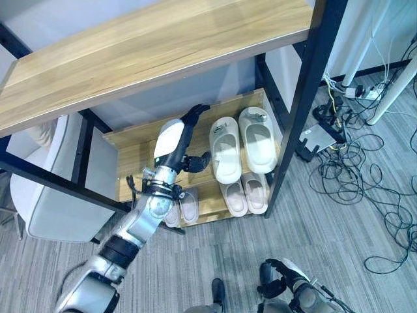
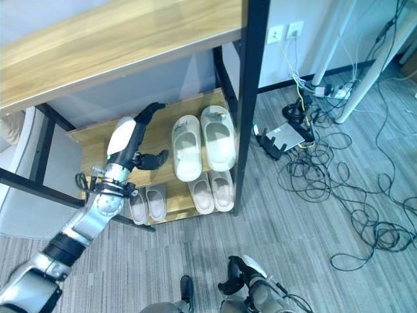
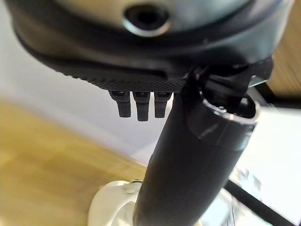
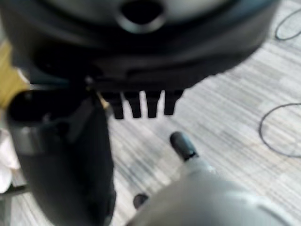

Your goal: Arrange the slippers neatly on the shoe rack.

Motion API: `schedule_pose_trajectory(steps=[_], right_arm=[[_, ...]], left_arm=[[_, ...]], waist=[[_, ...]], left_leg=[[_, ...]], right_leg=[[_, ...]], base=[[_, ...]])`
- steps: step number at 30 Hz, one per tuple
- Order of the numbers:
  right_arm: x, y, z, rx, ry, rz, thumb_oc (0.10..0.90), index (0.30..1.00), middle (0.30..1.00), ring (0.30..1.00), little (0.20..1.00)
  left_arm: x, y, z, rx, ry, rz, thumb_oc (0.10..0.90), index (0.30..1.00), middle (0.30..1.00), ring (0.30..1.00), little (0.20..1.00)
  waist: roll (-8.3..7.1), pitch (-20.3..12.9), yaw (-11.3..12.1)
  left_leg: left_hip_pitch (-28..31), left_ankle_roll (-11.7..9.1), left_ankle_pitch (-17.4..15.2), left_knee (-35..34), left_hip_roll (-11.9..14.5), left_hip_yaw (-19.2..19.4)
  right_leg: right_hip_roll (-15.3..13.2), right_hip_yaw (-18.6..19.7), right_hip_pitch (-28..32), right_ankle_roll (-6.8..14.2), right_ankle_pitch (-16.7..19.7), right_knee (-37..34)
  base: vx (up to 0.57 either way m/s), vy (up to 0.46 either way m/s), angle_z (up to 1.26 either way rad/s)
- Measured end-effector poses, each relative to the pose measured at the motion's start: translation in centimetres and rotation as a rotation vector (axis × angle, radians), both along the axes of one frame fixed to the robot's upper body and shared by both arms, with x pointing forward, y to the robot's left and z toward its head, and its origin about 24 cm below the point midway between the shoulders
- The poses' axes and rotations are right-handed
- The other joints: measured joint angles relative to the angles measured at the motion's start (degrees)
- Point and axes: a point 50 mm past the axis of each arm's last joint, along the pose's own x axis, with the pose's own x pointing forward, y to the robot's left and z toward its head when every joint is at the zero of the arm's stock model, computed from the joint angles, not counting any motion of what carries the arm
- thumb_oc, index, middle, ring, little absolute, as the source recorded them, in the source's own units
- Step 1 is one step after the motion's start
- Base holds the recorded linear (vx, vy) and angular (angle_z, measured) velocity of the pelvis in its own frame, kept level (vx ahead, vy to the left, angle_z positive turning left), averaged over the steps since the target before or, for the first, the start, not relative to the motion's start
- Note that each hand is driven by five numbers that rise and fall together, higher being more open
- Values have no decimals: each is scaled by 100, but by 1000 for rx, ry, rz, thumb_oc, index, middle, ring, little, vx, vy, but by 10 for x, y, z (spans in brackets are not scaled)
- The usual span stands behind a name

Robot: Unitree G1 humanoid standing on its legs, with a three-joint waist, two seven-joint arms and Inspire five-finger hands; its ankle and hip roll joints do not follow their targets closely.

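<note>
left hand [image 1: 184, 138] fingers relaxed over shelf [image 1: 137, 147] beside white slippers [image 1: 242, 143], right hand [image 2: 244, 272] cannot tell

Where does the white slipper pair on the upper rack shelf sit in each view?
Left eye view: white slipper pair right of centre, beside the left hand.
Right eye view: the pair at centre.
Left wrist view: a white slipper by the thumb.
Right wrist view: cannot tell.
Shared landmark: black rack post.

Tangled cables [image 1: 365, 169] and a power strip [image 1: 365, 92] on grey carpet [image 1: 215, 251].
</note>
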Motion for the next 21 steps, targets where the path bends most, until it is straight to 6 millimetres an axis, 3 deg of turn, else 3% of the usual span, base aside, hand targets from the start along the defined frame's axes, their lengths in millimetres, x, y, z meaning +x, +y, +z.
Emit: schedule_pose_trajectory(steps=[5, 8, 13, 21], right_arm=[[-1, -1, 0, 0, 3, -14, 800, 900, 900, 900, 900], [0, -1, -1, -3, 6, -18, 800, 900, 900, 900, 900], [-4, 8, -4, 23, 15, -30, 800, 900, 900, 900, 900], [-14, 8, -10, 12, 46, -48, 800, 900, 900, 900, 900]], left_arm=[[-18, 2, -30, -262, 153, 6, 800, 900, 900, 900, 900], [-24, 2, -42, -323, 221, -15, 800, 900, 900, 900, 900], [-27, -10, -46, -325, 255, -72, 800, 900, 900, 900, 900], [-34, -33, -59, -283, 327, -174, 800, 900, 900, 900, 900]], waist=[[-43, -14, 150], [-88, -28, 176], [-260, -180, 166], [-206, -241, 152]], left_leg=[[73, 0, -1, -2, 7, -104], [95, 0, 0, 27, 6, -195], [83, 0, 0, 57, 6, -285], [97, -1, 2, 65, -16, -359]], right_leg=[[-8, -97, 125, 27, -85, -34], [-19, -167, 201, 29, -100, -35], [-29, -278, 234, 24, -103, -35], [-58, -323, 283, 24, -113, -36]], base=[[23, -26, 14], [22, -27, 16], [9, -16, 7], [3, -2, 4]])
